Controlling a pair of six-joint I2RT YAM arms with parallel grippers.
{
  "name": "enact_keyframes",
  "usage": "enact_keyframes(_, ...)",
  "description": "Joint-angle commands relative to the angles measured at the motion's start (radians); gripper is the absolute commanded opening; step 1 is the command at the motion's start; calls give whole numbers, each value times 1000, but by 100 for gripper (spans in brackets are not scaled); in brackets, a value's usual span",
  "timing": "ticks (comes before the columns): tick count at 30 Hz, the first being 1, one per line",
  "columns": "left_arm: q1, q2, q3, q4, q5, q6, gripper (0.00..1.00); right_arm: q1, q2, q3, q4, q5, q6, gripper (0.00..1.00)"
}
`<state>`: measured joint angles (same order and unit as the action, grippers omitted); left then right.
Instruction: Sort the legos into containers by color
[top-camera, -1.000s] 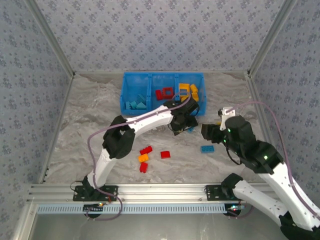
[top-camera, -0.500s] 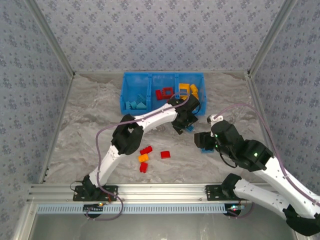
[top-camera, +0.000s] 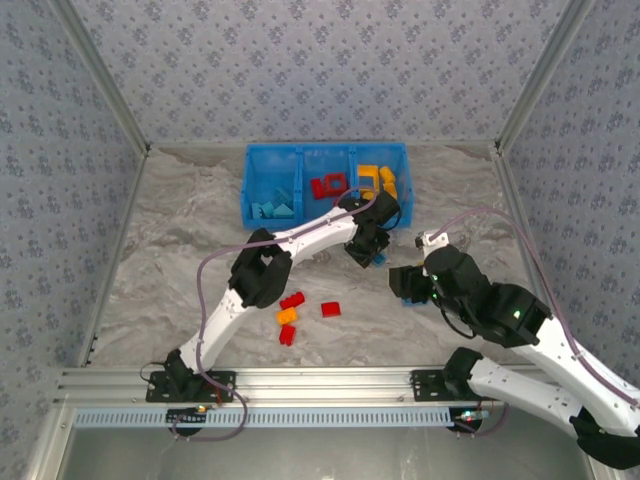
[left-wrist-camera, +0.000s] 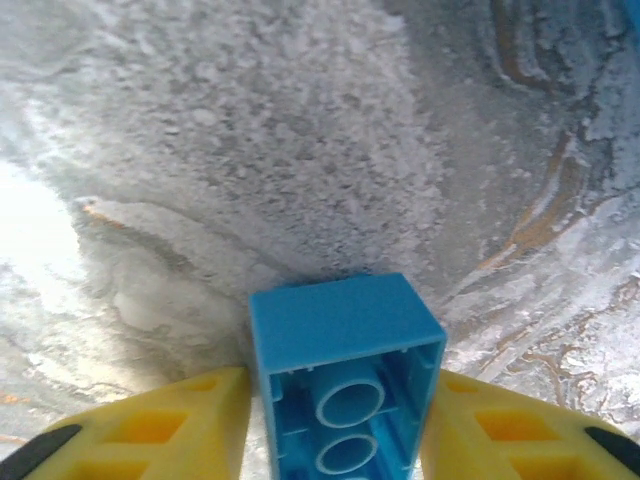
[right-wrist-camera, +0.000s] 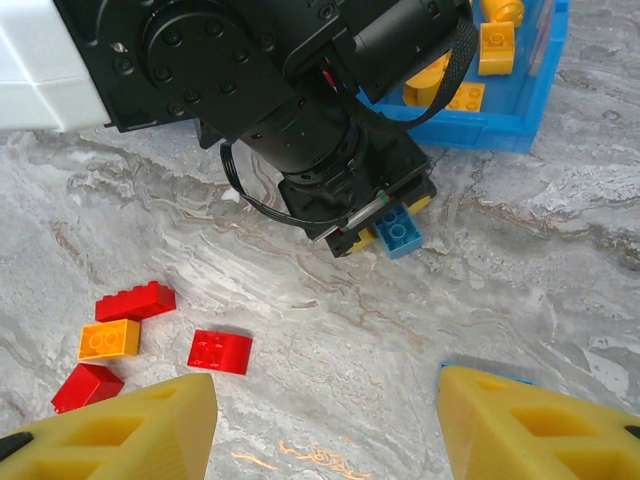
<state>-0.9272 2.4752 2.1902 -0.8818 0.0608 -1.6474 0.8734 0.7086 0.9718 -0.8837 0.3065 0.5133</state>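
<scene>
The left gripper (left-wrist-camera: 340, 425) is shut on a blue lego (left-wrist-camera: 340, 320), its yellow fingers pressed to both sides, just above the marble table. From above, this gripper (top-camera: 372, 254) sits just in front of the blue three-part container (top-camera: 246, 190). The right wrist view also shows the held lego (right-wrist-camera: 398, 234). The right gripper (right-wrist-camera: 325, 420) is open and empty, high over the table. A second blue lego (right-wrist-camera: 480, 375) peeks out by its right finger. Red legos (top-camera: 292, 300) (top-camera: 331, 309) (top-camera: 287, 334) and an orange one (top-camera: 287, 316) lie loose.
The container holds light blue pieces on the left, red in the middle and yellow-orange on the right (right-wrist-camera: 495, 45). The left arm (top-camera: 300, 236) reaches diagonally across the middle of the table. Patterned walls enclose the table on three sides.
The left gripper's jaws have closed on the blue lego. The right gripper has moved left and down over the second blue lego.
</scene>
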Motion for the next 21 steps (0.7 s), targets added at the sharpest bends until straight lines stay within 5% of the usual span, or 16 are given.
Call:
enact_keyframes(1, -6, 7, 0, -64, -9, -21, 43, 7, -9, 7, 1, 34, 6, 62)
enact_keyframes(6, -14, -48, -74, -28, -7, -22, 21, 7, -8, 8, 4, 38, 1, 62)
enact_keyframes(15, -10, -449, -399, 9, -138, 157, 21, 7, -4, -11, 86, -93, -63, 63)
enact_keyframes(21, 124, -703, -595, -35, -222, 365, 20, 10, 61, -24, 194, -223, -97, 63)
